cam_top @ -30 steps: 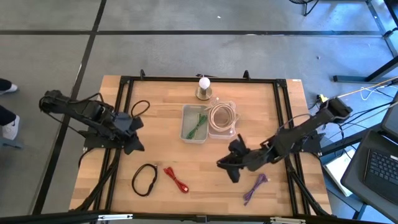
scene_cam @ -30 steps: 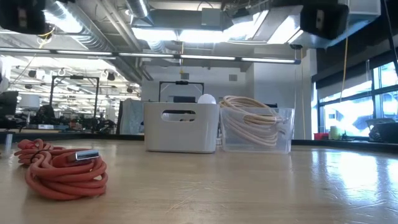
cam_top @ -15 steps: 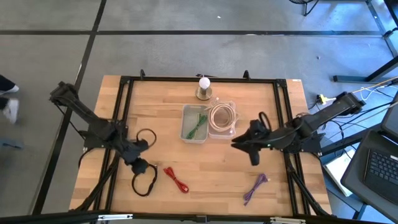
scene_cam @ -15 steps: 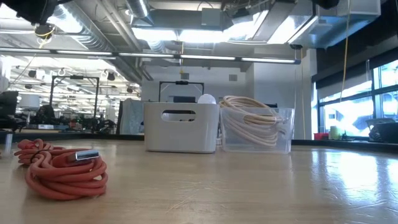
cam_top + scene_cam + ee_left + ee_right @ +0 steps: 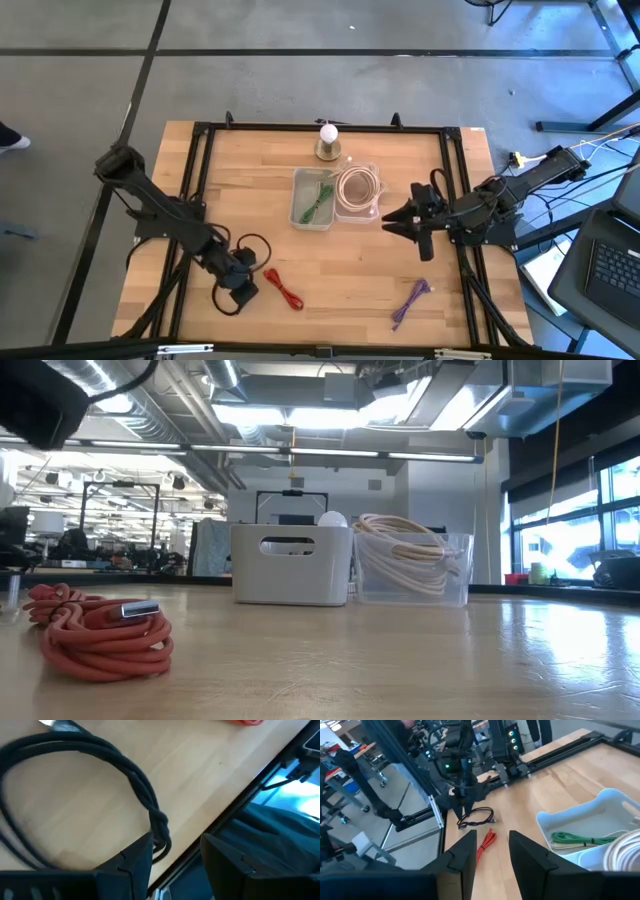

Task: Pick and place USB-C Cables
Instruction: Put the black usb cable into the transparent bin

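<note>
Left gripper (image 5: 244,283) low over black loop (image 5: 100,790), jaws apart, loop's twisted end just between them. Right gripper (image 5: 400,222) empty, jaws apart.

My left gripper (image 5: 243,281) hangs over the looped cable (image 5: 232,290) at the table's (image 5: 250,200) front left; another cable bundle (image 5: 283,288) lies just right. My right gripper (image 5: 402,222) sits right of the two bins (image 5: 309,218), mid-table.
</note>
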You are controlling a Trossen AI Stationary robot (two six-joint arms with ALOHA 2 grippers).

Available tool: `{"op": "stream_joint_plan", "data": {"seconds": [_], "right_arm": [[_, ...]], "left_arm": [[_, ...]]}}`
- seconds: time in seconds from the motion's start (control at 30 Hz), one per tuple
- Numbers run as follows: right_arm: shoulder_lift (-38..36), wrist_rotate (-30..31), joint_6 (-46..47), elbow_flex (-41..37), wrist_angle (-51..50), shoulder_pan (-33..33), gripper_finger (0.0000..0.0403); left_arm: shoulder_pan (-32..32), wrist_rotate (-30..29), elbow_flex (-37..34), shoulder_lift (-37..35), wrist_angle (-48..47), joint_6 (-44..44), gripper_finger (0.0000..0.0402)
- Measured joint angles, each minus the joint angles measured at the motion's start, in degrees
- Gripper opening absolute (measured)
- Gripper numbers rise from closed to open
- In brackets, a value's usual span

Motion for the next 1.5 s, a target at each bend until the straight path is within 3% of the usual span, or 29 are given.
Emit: {"op": "stream_joint_plan", "data": {"seconds": [0.47,0.6,0.77,0.83,0.93,1.03,1.17,1.23,1.3,1.4,1.5], "right_arm": [[0.0,-1.9,0.0,0.0,-1.8,0.0,0.0116],[0.0,-1.9,0.0,0.0,-2.2,0.0,0.0116],[0.0,-1.6,0.0,0.0,-2.4,0.0,0.0116],[0.0,-1.6,0.0,0.0,-2.5,0.0,0.0116],[0.0,-1.6,0.2,0.0,-2.5,0.0,0.0116],[0.0,-1.5,0.3,0.0,-2.4,0.0,0.0116],[0.1,1.8,0.2,0.0,-1.8,0.0,0.0116],[0.1,4.1,0.0,0.0,-0.9,0.0,0.0116],[0.1,5.1,-0.3,0.0,0.5,-0.2,0.0116],[0.3,5.2,-3.0,0.0,4.6,-0.9,0.0116],[1.2,5.2,-7.6,0.0,11.8,-1.7,0.0116]], "left_arm": [[0.2,1.7,0.0,12.9,2.2,1.6,0.0159],[1.4,5.2,0.4,13.2,6.5,5.6,0.0131],[3.4,5.3,2.7,5.1,4.8,10.5,0.0026],[4.1,3.5,3.1,0.3,1.9,9.7,0.0017],[4.2,-3.2,4.5,-7.9,-2.6,8.8,0.0014],[3.9,-14.1,5.6,-15.8,-6.2,10.6,0.0012],[4.0,-36.0,6.0,-24.7,0.3,23.3,0.0012],[4.1,-46.5,6.0,-27.3,7.6,35.1,0.0012],[4.9,-53.2,6.0,-28.8,17.6,50.1,0.0012],[8.1,-54.5,6.0,-29.4,34.5,72.3,0.0012],[13.4,-45.0,6.0,-28.5,49.1,86.5,0.0013]]}}
